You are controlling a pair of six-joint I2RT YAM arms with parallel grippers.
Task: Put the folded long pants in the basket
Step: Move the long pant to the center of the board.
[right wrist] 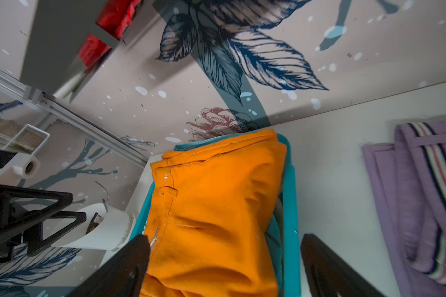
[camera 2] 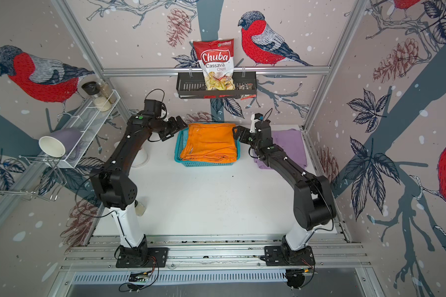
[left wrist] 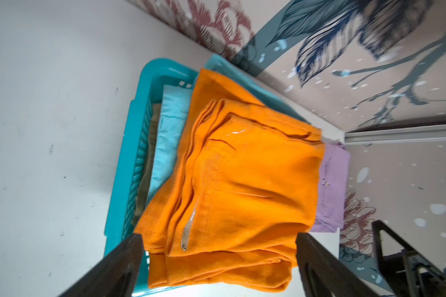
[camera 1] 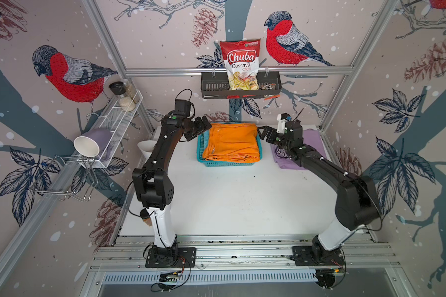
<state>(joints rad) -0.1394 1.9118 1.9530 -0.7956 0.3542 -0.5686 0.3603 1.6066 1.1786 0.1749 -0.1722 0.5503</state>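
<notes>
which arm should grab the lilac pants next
Right, probably: the lilac pants lie just beside the right gripper, which is open; the left gripper is across the basket.

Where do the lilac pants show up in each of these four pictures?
Top view: lilac pants right of the basket, partly hidden by the right arm.
Top view: the same spot.
Left wrist: lilac pants peeking out beyond the orange pants.
Right wrist: lilac pants beside the basket, striped trim showing.
Shared landmark: the basket, in all four.
</notes>
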